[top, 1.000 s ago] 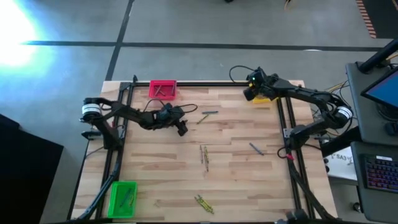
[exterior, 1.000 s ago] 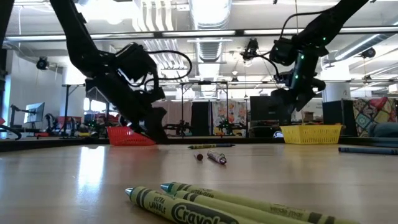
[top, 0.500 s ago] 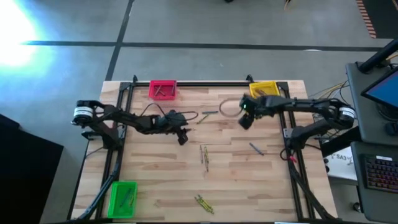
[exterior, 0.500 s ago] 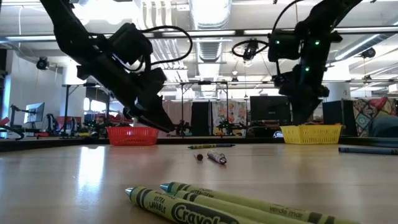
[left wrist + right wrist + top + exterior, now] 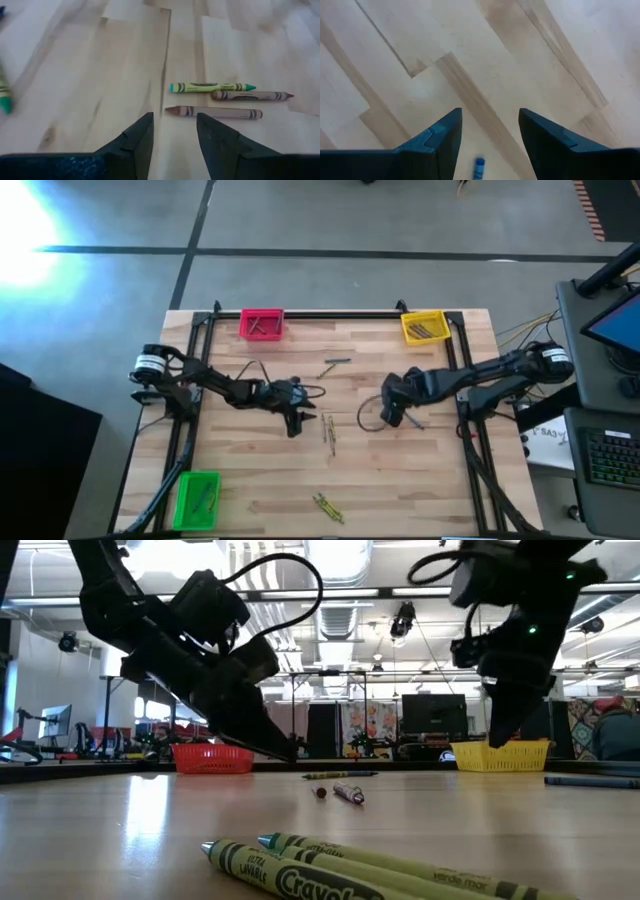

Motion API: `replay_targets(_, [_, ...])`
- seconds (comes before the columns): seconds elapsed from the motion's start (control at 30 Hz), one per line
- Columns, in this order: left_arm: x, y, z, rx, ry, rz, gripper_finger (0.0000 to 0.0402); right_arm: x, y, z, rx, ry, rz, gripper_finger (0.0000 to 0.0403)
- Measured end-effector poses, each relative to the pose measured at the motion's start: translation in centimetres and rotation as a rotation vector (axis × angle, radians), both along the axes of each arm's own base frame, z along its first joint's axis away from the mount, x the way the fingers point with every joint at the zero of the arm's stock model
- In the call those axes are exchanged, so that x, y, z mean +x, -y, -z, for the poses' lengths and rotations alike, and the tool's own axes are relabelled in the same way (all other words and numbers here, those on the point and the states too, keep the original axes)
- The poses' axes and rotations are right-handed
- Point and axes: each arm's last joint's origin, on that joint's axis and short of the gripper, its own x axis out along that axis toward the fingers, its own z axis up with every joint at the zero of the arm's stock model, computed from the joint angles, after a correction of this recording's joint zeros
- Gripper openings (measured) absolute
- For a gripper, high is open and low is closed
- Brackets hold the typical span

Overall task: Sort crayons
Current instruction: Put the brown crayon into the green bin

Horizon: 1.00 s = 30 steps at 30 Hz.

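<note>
Left end effector [image 5: 172,137] open and empty near brown crayon [image 5: 213,112], right end effector [image 5: 489,137] open, empty.

table [image 5: 250,480]: light wood planks, black frame along its edges | pink bin [image 5: 261,324]: table's far edge, left of middle | yellow bin [image 5: 425,327]: table's far right corner | green bin [image 5: 197,498]: table's near left corner | desk with keyboard [image 5: 606,455]: right of table

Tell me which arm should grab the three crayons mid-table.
Left. The left gripper is open, and the three crayons lie just ahead of its fingers. The right gripper, also open, sits over a blue crayon farther right.
</note>
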Motion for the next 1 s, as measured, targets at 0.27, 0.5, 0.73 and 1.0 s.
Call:
replay_targets(0.27, [2.2, 1.8, 1.1, 0.236, -0.025, 0.227, 0.0186, -0.3, -2.6, 0.0, -0.033, 0.020, -0.030, 0.0189])
replay_targets(0.5, [5.0, 2.7, -0.7, 0.446, -0.310, 0.493, 0.0192, -0.4, -2.7, 0.1, -0.006, 0.009, -0.042, 0.0189])
replay_targets(0.73, [7.2, 2.8, -2.6, 0.564, -0.481, 0.682, 0.0160, -0.7, -2.7, 0.4, -0.008, -0.012, -0.050, 0.0189])
replay_targets(1.0, [10.1, 3.2, -3.1, 0.677, -0.533, 0.882, 0.0142, -1.5, -2.5, 1.2, -0.017, -0.065, -0.052, 0.0189])
